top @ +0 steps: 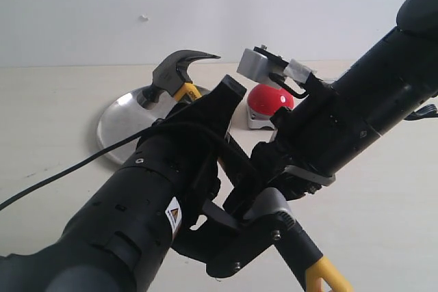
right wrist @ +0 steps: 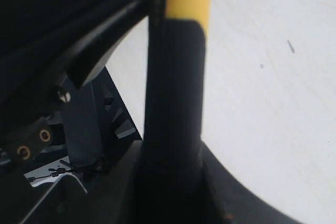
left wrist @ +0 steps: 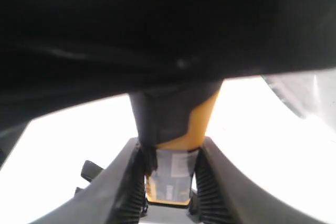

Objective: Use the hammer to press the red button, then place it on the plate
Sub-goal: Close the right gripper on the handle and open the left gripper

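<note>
My left pincer (left wrist: 169,174) and right pincer (right wrist: 176,179) both clamp the hammer (top: 179,68); if the 2 pull unevenly, it could twist loose and miss the red button (top: 269,99).

Left arm (top: 123,217) reaches in from the near left and right arm (top: 369,107) slants down from the far right, the two crossing. Left claw (left wrist: 168,182) is clamped on the yellow neck of the hammer (top: 179,66). Right claw (right wrist: 173,182) is closed round its black handle.
</note>
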You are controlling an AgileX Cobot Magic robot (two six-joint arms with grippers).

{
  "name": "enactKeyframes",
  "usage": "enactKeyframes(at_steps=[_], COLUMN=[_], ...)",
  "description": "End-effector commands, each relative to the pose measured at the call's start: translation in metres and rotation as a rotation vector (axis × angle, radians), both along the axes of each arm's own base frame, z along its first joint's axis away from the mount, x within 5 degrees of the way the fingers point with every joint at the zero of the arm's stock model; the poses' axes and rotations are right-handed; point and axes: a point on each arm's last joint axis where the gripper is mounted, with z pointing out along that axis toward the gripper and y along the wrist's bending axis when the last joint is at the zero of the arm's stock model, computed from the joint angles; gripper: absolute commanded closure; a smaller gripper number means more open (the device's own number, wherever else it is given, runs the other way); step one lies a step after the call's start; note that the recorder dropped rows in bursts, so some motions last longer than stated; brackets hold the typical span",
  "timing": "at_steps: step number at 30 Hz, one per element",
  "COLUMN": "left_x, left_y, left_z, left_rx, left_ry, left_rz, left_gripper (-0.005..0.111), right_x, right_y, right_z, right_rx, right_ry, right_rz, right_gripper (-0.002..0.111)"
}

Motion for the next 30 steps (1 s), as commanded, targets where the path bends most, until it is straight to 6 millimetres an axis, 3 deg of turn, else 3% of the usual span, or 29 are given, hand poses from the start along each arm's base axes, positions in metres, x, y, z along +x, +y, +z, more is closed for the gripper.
enactKeyframes(at_steps=[1, 14, 19, 21, 22, 26, 28, 30], left_x=[0.001, 0.004, 0.006, 0.006, 0.006, 0.006, 0.006, 0.006], left_y=[0.000, 0.005, 0.011, 0.012, 0.012, 0.012, 0.012, 0.013], left_z=[0.014, 0.018, 0.023, 0.024, 0.024, 0.024, 0.024, 0.027], left_rx=[-0.043, -0.048, -0.182, -0.232, -0.294, -0.354, -0.372, -0.386], left_ry=[-0.070, -0.112, -0.140, -0.133, -0.121, -0.106, -0.101, -0.101], left_rz=[0.009, 0.061, 0.159, 0.174, 0.189, 0.200, 0.203, 0.204], left_gripper=[0.107, 0.107, 0.105, 0.091, 0.076, 0.039, 0.029, 0.029], right_x=[0.000, 0.008, 0.012, 0.014, 0.015, 0.017, 0.020, 0.023], right_y=[0.001, 0.001, 0.000, -0.001, -0.001, -0.002, -0.004, -0.008], right_z=[0.000, -0.001, -0.002, -0.003, -0.004, -0.004, -0.005, -0.006], right_rx=[0.013, -0.004, -0.026, -0.040, -0.045, -0.055, -0.082, -0.125], right_ry=[-0.010, -0.050, -0.091, -0.096, -0.105, -0.125, -0.149, -0.179], right_rz=[-0.013, -0.105, -0.138, -0.159, -0.161, -0.185, -0.207, -0.245], right_gripper=[0.108, 0.108, 0.108, 0.108, 0.108, 0.108, 0.108, 0.108])
